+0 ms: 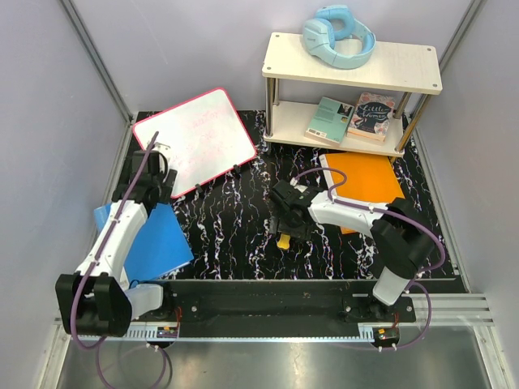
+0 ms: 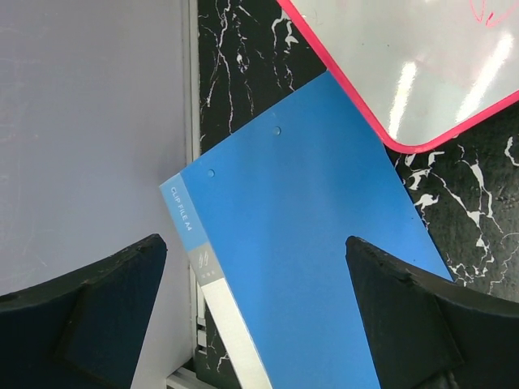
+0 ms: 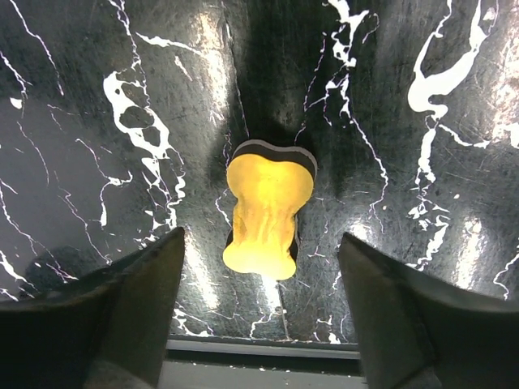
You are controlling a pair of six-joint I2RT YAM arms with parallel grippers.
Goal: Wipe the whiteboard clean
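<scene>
The whiteboard (image 1: 195,136) lies tilted at the back left of the mat, white with a pink-red rim and faint pink scribbles; one rounded corner (image 2: 405,73) shows in the left wrist view. My left gripper (image 1: 152,168) hangs open at its near left edge, above a blue folder (image 2: 308,243), with nothing between its fingers. A yellow eraser (image 3: 268,212) with a dark felt base lies on the mat in the middle (image 1: 284,241). My right gripper (image 3: 259,247) is low over it and open, one finger on each side, neither touching it.
An orange folder (image 1: 365,182) lies at the right under the right arm. A two-tier shelf (image 1: 353,85) at the back right carries blue headphones (image 1: 339,36) and books (image 1: 350,117). Grey walls close in the left, back and right. The mat's front edge (image 3: 259,347) is just below the eraser.
</scene>
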